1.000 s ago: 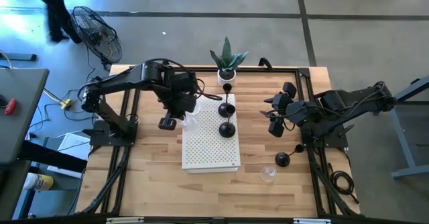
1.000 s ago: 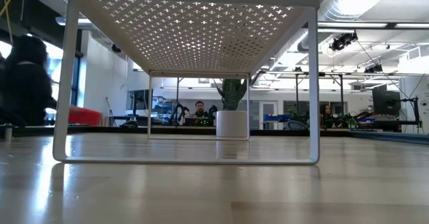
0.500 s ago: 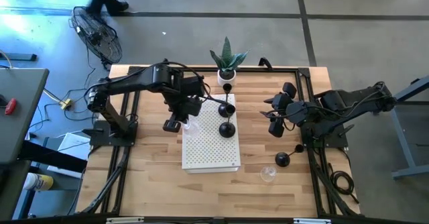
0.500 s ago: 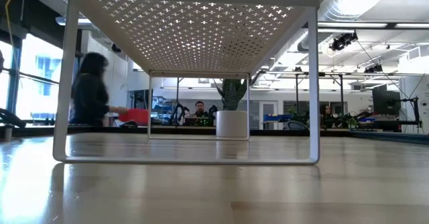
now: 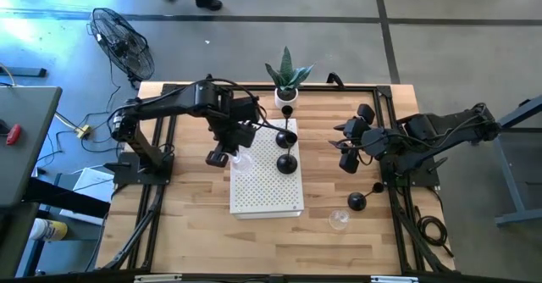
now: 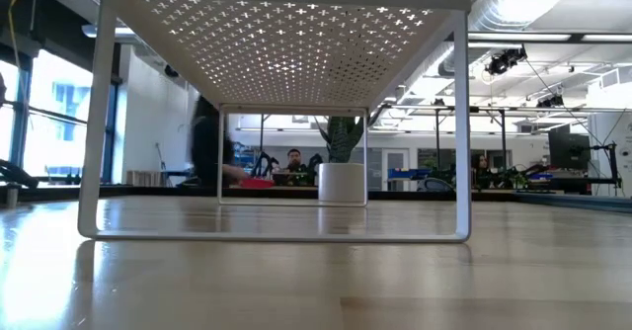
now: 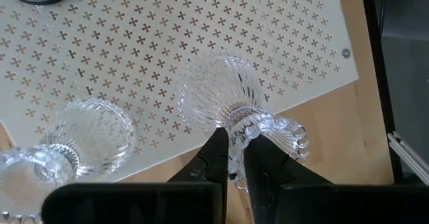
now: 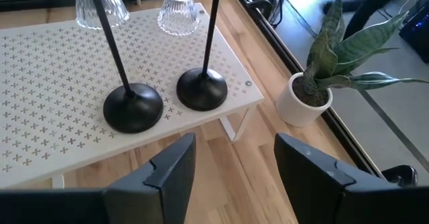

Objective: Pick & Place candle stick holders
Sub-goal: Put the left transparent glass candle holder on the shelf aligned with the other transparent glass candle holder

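Observation:
My left gripper (image 5: 233, 152) (image 7: 231, 167) is at the left edge of the white perforated stand (image 5: 267, 190), shut on a clear ribbed glass holder (image 7: 218, 93). A second glass holder (image 7: 94, 133) stands beside it on the stand. Two black holders (image 5: 286, 137) (image 5: 288, 163) stand by their round bases on the stand. A third black holder (image 5: 286, 111) is on the table. A third glass holder (image 5: 340, 219) is near the front. My right gripper (image 5: 347, 152) (image 8: 234, 170) is open and empty, right of the stand. My left gripper pinches the glass holder's narrow stem (image 7: 236, 125), just beside its scalloped foot (image 7: 278, 131), between its two fingers. The fingers slant down from above. The ribbed bowl points away from the gripper, toward the stand's top. I cannot tell whether it rests there.
A white pot with a green plant (image 5: 288, 84) stands at the far edge, behind the stand. The stand is a raised shelf on thin legs (image 6: 91, 211). Bare wood lies left of the stand and along the front. A person walks past beyond the table.
My left gripper has gone a little toward the table's right edge, onto the stand's left edge, still shut on the glass holder, and has then kept still.

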Robot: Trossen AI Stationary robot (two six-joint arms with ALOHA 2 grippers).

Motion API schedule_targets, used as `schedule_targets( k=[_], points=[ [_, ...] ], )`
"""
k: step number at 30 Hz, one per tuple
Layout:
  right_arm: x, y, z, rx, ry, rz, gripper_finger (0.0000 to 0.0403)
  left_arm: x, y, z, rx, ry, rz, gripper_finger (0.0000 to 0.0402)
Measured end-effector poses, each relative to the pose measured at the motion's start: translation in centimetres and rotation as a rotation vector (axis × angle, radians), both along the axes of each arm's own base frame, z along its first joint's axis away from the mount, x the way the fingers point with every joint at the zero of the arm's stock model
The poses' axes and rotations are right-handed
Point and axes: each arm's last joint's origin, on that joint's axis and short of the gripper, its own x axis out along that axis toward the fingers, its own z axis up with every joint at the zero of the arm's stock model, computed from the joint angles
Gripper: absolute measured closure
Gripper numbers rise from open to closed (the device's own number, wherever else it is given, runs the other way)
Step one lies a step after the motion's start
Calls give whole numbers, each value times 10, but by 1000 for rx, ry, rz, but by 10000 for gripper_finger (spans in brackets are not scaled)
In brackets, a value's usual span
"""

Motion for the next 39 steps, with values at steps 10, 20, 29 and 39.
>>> schedule_targets(
  k=[10, 20, 29, 39],
  points=[
    [0, 0, 0, 10, -3, -8, 208, 4, 1, -4, 30, 8, -24, 380],
    [0, 0, 0, 18, -4, -15, 208, 7, 6, -7, 34, 15, -29, 380],
    [-1, 0, -2, 14, 13, -15, 208, 7, 11, -7, 7, 13, -6, 341],
    [-2, -1, -2, 11, 14, -18, 208, 7, 11, -7, 5, 13, -5, 335]
  ],
)
